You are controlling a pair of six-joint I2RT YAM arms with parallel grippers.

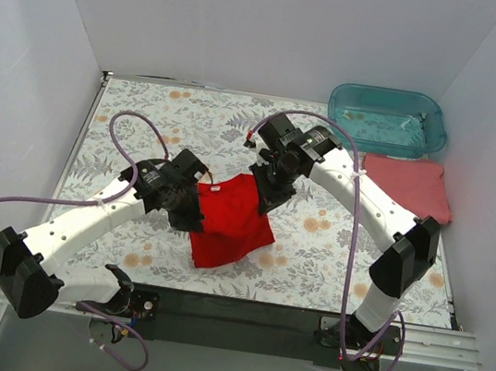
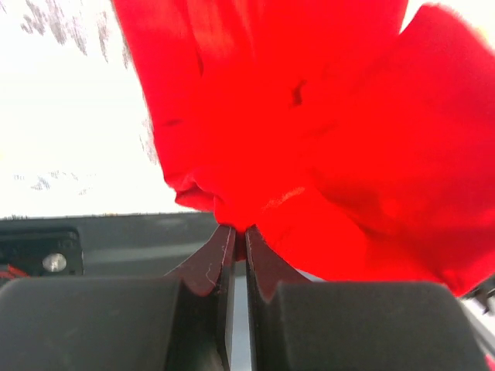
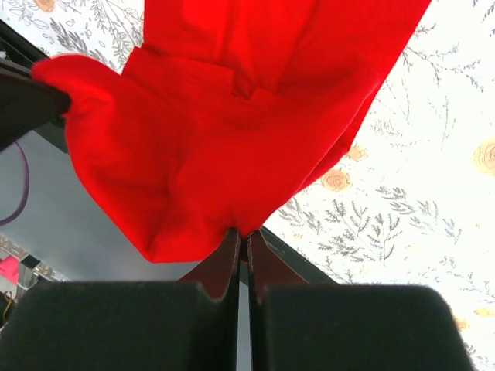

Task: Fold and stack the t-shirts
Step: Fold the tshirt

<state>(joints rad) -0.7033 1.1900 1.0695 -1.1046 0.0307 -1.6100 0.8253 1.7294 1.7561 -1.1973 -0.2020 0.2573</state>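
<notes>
While you work over the middle of the floral table [image 1: 137, 113], white walls [image 1: 23, 68] close off the left, far and right sides, and the black mounting rail [image 1: 228, 321] runs along the near edge. Open tabletop lies to the far left and along the far middle, with a smaller patch at the right front. The far right corner is taken. There the teal tub [image 1: 387, 120] sits against the back wall, and the salmon-pink shirt [image 1: 409, 185] lies just in front of it, folded flat and close to the right wall.

The red shirt [image 1: 235, 223] is at the table's centre, between your two grippers. Your left gripper [image 2: 238, 232] has its fingers pressed together on a bunched edge of the red cloth, and your right gripper [image 3: 241, 234] pinches another bunched edge the same way. Seen from above, the left one holds the shirt's upper left edge and the right one the middle of its right edge. The cloth makes an uneven, roughly four-sided shape, its lower part reaching toward the rail. Both wrist views show it spreading ahead of the fingertips in soft, creased folds. You cannot tell from above whether the lower part rests on the table.
</notes>
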